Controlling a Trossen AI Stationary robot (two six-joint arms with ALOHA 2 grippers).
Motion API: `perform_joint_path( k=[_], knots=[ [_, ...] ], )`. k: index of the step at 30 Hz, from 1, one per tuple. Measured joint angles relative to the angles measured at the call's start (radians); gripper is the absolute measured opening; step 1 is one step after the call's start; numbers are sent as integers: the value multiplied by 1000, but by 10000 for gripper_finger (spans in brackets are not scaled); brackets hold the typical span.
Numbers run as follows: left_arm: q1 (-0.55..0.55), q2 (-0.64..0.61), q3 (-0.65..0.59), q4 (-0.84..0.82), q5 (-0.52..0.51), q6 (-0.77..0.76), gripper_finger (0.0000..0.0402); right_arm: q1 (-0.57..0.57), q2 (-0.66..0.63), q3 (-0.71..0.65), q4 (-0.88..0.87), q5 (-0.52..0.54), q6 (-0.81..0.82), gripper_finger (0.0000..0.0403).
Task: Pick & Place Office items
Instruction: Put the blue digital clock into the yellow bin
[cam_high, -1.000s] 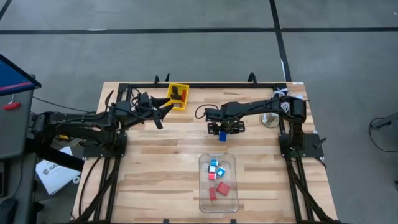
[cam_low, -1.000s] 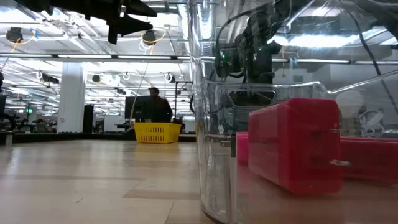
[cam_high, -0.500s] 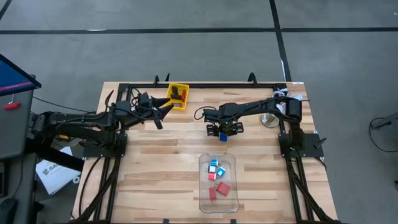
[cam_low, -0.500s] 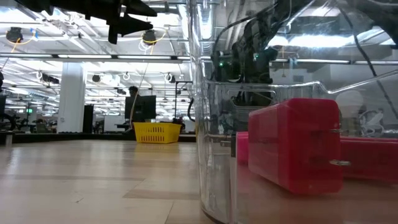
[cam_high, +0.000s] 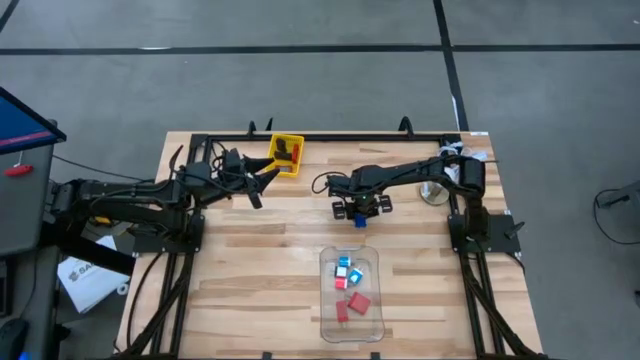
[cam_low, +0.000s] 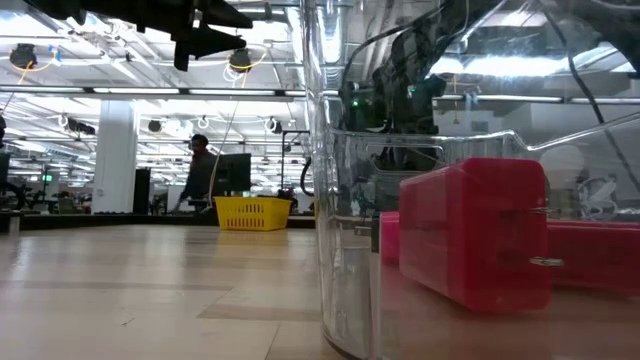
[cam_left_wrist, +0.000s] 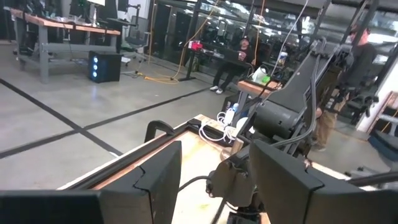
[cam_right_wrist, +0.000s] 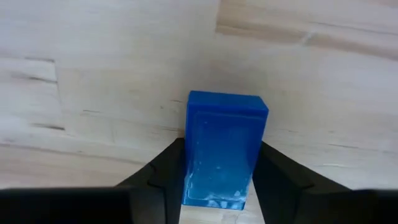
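Meanwhile, the right claw (cam_high: 358, 213) is sitting a touch farther toward 9 o'clock than a second ago, the right arm's elbow having drawn in slightly, while the left claw (cam_high: 268, 177) is staying where it was; in the low view a person (cam_low: 201, 170) in the room behind is now walking to the left of the yellow tray (cam_low: 246, 212). The right claw is gripping a blue block (cam_right_wrist: 222, 149), which is standing lengthwise between the two dark fingers (cam_right_wrist: 165, 171), each finger pressing on one long side, with the bare wooden table (cam_right_wrist: 93, 93) showing beyond it. From above, the block (cam_high: 358, 219) is hanging near the table's centre, at 12 o'clock from the clear bin (cam_high: 352, 325). That bin is holding red blocks (cam_high: 358, 302) and white-and-cyan bits (cam_high: 343, 264); in the low view its wall is filling the foreground and letting the right arm show through. The left claw is hovering with its fingers spread apart just at 9 o'clock of the yellow tray (cam_high: 277, 151), which is holding a red piece (cam_high: 297, 152) and dark items.
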Motion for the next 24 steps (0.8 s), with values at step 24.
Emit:
perform_joint_path(
  k=[24],
  knots=[
    [-112, 68, -1, -35, 133, 400, 186, 148, -532, 101, 428, 374, -184, 142]
  ],
)
